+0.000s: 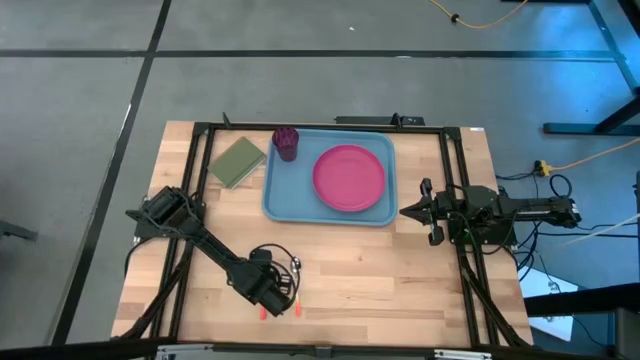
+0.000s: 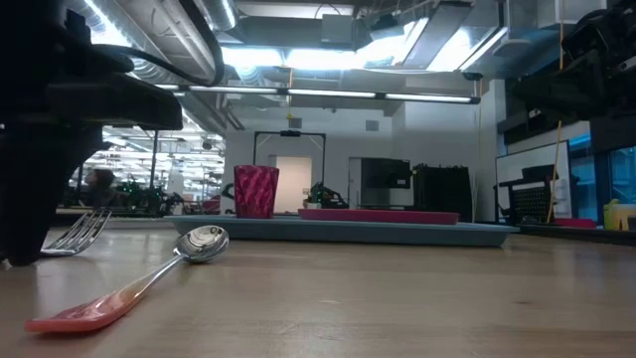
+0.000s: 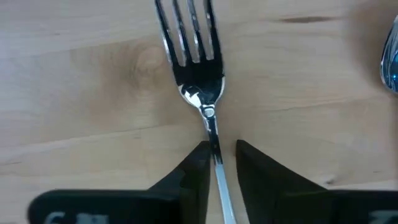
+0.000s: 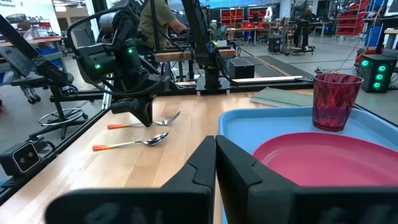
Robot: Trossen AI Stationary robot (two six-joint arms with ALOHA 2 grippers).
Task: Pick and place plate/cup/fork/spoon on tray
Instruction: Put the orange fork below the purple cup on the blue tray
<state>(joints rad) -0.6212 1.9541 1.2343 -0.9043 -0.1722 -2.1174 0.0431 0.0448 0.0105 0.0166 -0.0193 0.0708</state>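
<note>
**Inspector:** Fork is the item in hand. Left tool sits low over the near part of the tabletop, fingers a little apart, straddling the fork's thin metal neck just behind the tines. I see a sliver of gap on at least one side, so I judge it not yet clamped. The fork lies flat on the wood.

**Clerk:** And the other tool?

**Inspector:** Right tool waits just off the tray's right end, fingers pressed together, holding nothing.

**Clerk:** Progress?

**Inspector:** About half, by my reckoning. Plate lies flat inside the tray, toward its right. Cup stands upright in the tray's far left corner. Fork and spoon remain on the tabletop near the front edge, well apart from the tray, the spoon just beside the fork.

**Clerk:** Materials?

**Inspector:** Tray is smooth light blue plastic, rectangular, rounded corners, raised rim. Plate is round pink plastic, rimmed. Cup is dark red with a faceted wall. Both utensils have polished metal heads, reflective, with flat orange-red handles. Tabletop is pale wood planking with visible grain. A green pad lies left of the tray, untouched.
</note>
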